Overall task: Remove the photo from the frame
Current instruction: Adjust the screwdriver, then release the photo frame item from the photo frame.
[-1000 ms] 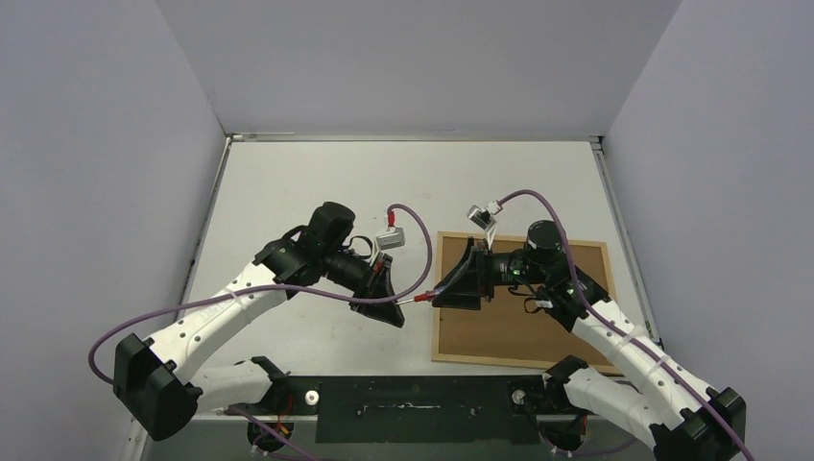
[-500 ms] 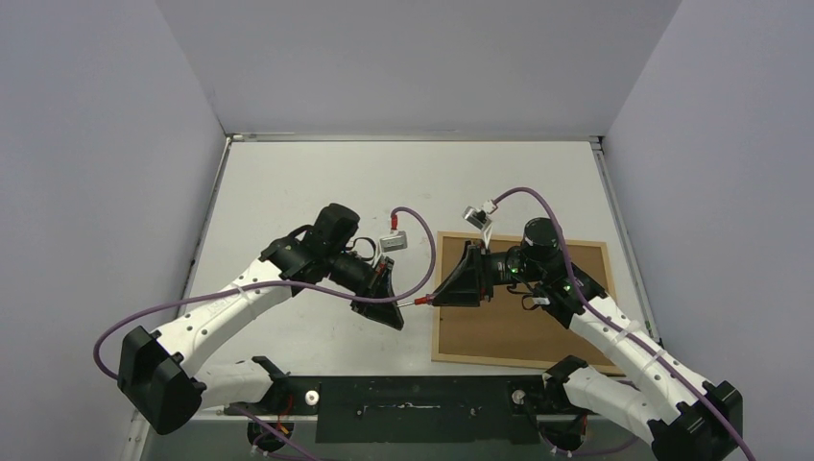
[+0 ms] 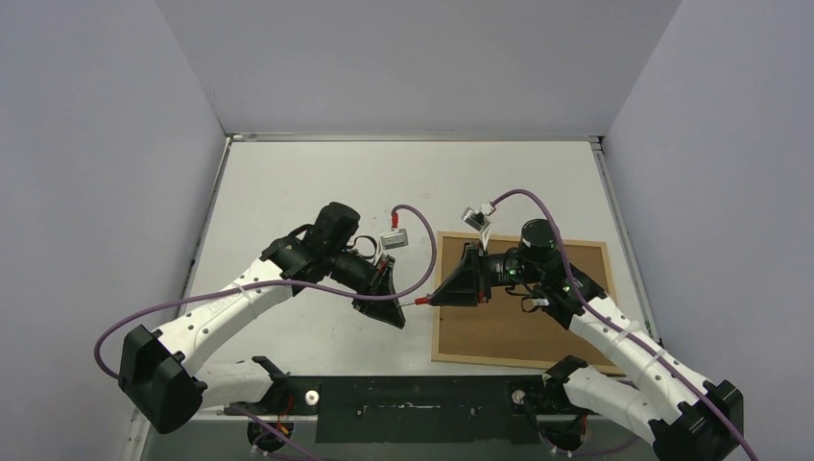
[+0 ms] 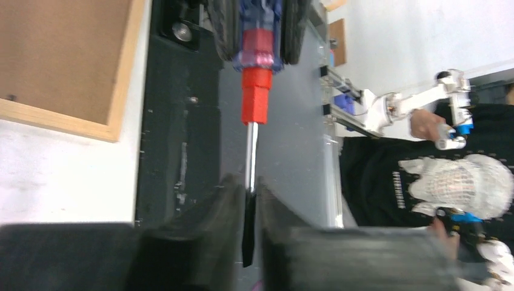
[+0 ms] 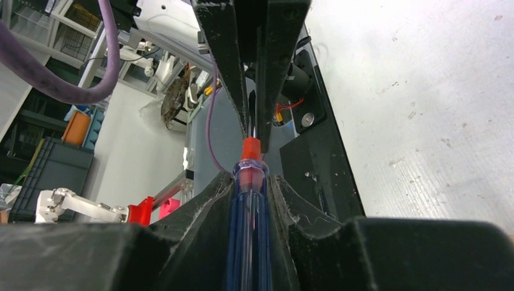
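From above, the right pincer (image 3: 440, 294) is clamped on a screwdriver (image 3: 420, 300), and the tool's thin metal end reaches across into the left pincer (image 3: 399, 305), which faces it tip to tip. The frame (image 3: 437, 332) lies flat on the table (image 3: 288, 192) directly under and behind the right pincer, well apart from the left one, with its brown backing panel (image 3: 509, 331) facing up. In the left wrist view, the left pincer's fingers (image 4: 233, 209) are slightly open around the bare steel shaft. The red collar (image 4: 256, 97) and the blue handle lie straight ahead between the right pincer's fingers (image 4: 225, 27), and a corner of the frame (image 4: 124, 79) shows off to one side, beyond the black base plate (image 4: 176, 121). In the right wrist view, the right pincer's fingers (image 5: 209, 200) squeeze the translucent blue handle, and the left pincer's fingers (image 5: 221, 42), just ahead of the red collar, stand slightly apart on either side of the shaft.
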Controlling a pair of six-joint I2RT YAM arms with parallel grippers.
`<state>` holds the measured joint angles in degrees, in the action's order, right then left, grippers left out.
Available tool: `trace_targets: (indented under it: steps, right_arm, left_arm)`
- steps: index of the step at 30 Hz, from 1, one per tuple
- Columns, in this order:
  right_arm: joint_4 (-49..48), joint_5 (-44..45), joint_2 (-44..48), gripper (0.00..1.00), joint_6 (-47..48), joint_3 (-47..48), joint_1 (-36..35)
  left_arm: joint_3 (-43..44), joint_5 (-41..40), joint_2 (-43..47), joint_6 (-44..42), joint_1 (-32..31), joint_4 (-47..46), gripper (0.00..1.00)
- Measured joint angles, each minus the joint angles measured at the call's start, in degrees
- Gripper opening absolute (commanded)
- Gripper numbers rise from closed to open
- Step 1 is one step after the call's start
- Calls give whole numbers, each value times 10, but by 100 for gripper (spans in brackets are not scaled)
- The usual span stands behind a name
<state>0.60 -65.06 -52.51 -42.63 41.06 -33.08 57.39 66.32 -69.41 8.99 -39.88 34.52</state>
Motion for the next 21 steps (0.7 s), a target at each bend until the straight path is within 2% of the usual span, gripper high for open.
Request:
trace_targets:
  steps: [1, 3, 7, 9, 12, 14, 18, 21]
  right_arm:
    - [3, 2, 0, 0, 2, 0, 0]
    - [22, 9, 1, 0, 16, 0, -4]
    - [126, 59, 1, 0, 72, 12, 2]
    - [191, 114, 1, 0, 101, 25, 13]
    - [268, 202, -4, 0, 129, 37, 22]
    - [307, 255, -6, 0, 136, 37, 24]
    - [394, 352, -6, 0, 151, 37, 24]
    - [439, 395, -3, 0, 158, 36, 24]
  left_arm:
    - [0, -5, 0, 2, 0, 0, 43]
    - [0, -27, 0, 5, 3, -11, 58]
    - [-14, -97, 10, 19, 25, -24, 75]
    - [-39, -149, 28, 36, 54, -30, 76]
    - [-79, -228, 52, 67, 124, -27, 73]
    - [-99, -267, 53, 86, 149, -29, 72]
    - [-163, -318, 53, 151, 136, -63, 72]
    - [-186, -374, 52, 197, 80, -84, 72]
